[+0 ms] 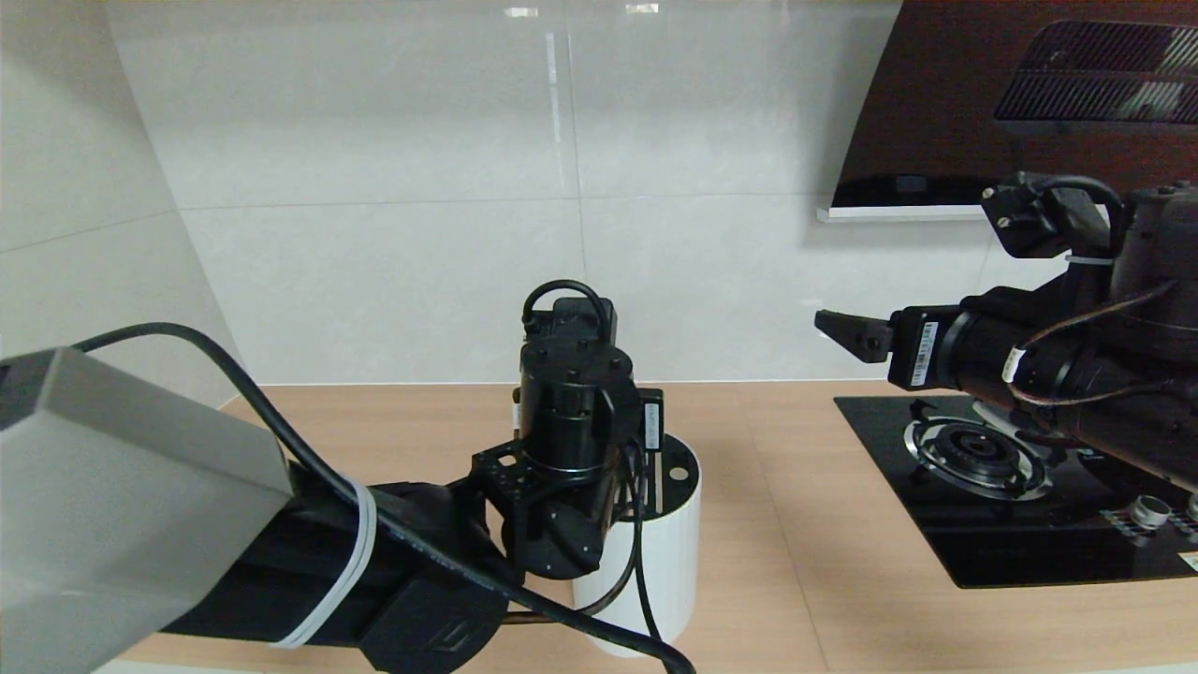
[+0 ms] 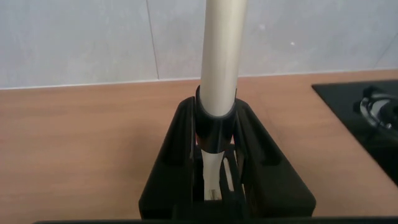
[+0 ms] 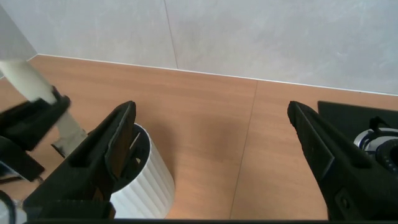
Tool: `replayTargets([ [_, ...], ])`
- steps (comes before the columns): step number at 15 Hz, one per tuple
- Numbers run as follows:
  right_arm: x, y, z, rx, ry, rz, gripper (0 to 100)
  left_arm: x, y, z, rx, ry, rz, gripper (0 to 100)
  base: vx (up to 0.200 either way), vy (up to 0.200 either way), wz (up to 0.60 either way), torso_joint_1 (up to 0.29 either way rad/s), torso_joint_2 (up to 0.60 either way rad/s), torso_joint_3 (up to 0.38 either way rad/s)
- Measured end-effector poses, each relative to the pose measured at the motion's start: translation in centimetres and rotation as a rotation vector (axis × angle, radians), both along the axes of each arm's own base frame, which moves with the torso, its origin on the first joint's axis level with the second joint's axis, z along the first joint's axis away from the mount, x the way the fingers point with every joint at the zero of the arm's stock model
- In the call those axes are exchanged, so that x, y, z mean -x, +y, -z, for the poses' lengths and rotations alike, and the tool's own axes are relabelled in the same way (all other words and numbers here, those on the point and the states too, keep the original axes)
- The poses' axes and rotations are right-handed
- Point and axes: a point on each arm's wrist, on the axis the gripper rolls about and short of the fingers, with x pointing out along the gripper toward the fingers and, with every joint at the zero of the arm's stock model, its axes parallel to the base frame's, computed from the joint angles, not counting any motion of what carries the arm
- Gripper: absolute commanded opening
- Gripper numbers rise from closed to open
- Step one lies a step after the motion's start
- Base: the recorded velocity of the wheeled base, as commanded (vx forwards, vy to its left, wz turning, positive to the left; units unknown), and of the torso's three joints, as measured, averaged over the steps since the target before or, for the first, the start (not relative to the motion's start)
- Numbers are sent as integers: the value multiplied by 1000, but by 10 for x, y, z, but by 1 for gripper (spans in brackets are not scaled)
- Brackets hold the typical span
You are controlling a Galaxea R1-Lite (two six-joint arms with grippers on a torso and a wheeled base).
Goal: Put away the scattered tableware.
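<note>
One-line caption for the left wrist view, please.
Left end effector clamped on a cream-handled utensil with a black collar, above the light wooden countertop, black gas hob nearby.

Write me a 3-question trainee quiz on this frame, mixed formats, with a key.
1. True or false: the right end effector is shut on a spoon.
2. What does the left end effector hold? A) a cream-handled utensil; B) a plate; C) a cup.
3. Short answer: on which side of the white holder, by the robot's own sides, does the stove lie?

Key: 1 false, it is open and holds nothing; 2 A; 3 right.
</note>
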Motion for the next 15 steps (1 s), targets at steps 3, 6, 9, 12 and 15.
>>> replayTargets([
  [3,0,0,0,0,0,0,100,-1,-1,10,-13,23,3,0,0,0,0,0,0,0],
  [6,0,0,0,0,1,-1,100,-1,0,18,-32,42,6,0,0,0,0,0,0,0],
  [9,0,0,0,-1,0,-2,100,-1,-1,23,-41,53,7,0,0,0,0,0,0,0],
  [12,1,0,0,-1,-1,-2,100,-2,-1,26,-47,59,6,0,0,0,0,0,0,0],
  [15,1,0,0,0,-1,-2,100,-2,0,29,-53,65,6,0,0,0,0,0,0,0],
])
